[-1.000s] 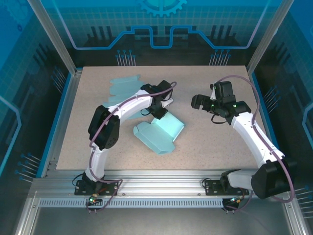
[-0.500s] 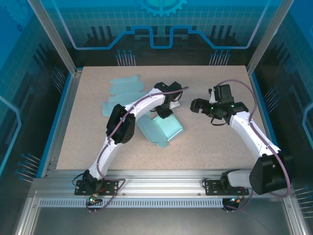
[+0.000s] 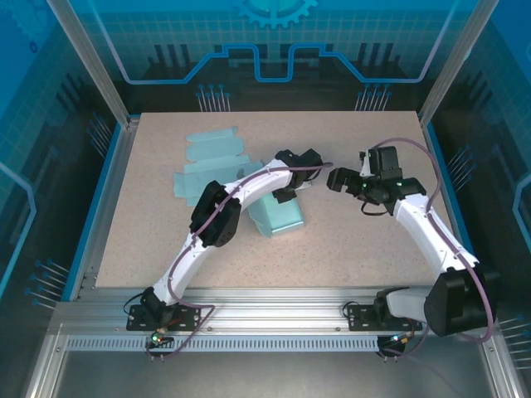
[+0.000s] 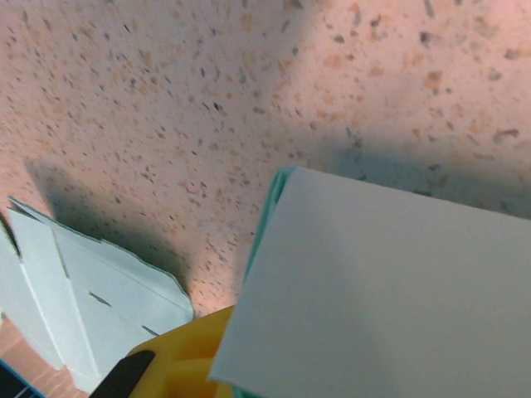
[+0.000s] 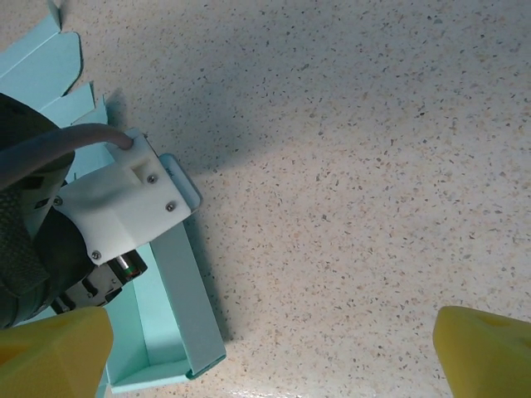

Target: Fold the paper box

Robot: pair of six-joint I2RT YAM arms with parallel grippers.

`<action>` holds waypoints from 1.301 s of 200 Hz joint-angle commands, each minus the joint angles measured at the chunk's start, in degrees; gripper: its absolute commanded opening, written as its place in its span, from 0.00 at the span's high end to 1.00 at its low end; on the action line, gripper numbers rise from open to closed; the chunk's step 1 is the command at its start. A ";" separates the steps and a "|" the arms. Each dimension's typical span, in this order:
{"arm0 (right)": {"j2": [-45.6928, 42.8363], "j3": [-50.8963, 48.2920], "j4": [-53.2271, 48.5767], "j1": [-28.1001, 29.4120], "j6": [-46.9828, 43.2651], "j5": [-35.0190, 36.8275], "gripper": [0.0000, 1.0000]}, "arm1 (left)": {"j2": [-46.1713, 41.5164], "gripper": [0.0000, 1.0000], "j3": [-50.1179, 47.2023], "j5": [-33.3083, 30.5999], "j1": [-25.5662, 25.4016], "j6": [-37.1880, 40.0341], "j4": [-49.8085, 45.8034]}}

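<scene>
The teal paper box stands partly formed in the middle of the table, its open side showing in the right wrist view. My left gripper is at the box's far edge and is shut on one of its walls. In the left wrist view that pale wall covers the jaws, with one yellow finger showing beside it. My right gripper hovers open just right of the box, its yellow fingertips spread wide over bare tabletop.
Flat teal box blanks lie at the back left, also in the left wrist view. The left arm's white wrist sits over the box. Metal frame posts and blue walls surround the speckled table.
The left arm has turned and lowered the box so that it looks narrower. The right gripper has stayed open and nearly in place.
</scene>
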 commanded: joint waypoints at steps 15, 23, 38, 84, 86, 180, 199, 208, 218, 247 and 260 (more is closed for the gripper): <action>-2.88 -0.79 0.18 -1.43 0.60 0.02 0.00 | 2.55 0.79 -4.09 -4.90 -0.47 3.80 12.57; -3.18 -0.87 0.22 -1.58 0.59 0.27 0.00 | 1.90 0.69 -4.76 -4.82 -0.71 4.89 14.23; -3.65 -0.87 0.29 -1.67 0.70 0.64 0.00 | 0.78 0.60 -5.49 -5.06 -1.26 6.66 17.00; -4.44 -1.06 0.48 -1.75 0.86 1.17 0.00 | -1.11 0.49 -3.27 -5.17 -1.87 8.29 19.61; -4.44 -1.03 0.48 -1.70 0.90 1.22 0.00 | -1.23 0.48 -3.14 -5.22 -1.88 8.31 19.59; -4.93 -1.31 0.92 -1.88 0.93 1.62 0.00 | -8.42 0.18 2.22 -5.40 -3.80 4.18 14.74; -4.66 -1.42 1.35 -1.93 0.98 1.13 0.00 | -10.53 0.13 4.07 -5.38 -4.07 -0.08 12.54; -4.51 -1.40 1.45 -1.83 0.91 1.00 0.00 | -11.98 0.13 4.12 -5.43 -4.14 -3.04 11.92; -4.36 -1.41 1.45 -1.88 0.76 0.85 0.00 | -14.17 0.13 3.66 -5.91 -4.12 -7.51 11.33; -3.79 -1.32 1.18 -1.93 0.31 0.78 0.00 | -21.88 0.10 -2.24 -6.21 -3.84 -20.69 10.35; -3.58 -1.48 1.50 -1.82 -0.08 0.56 0.00 | -25.16 0.06 -5.67 -5.97 -3.35 -26.57 9.00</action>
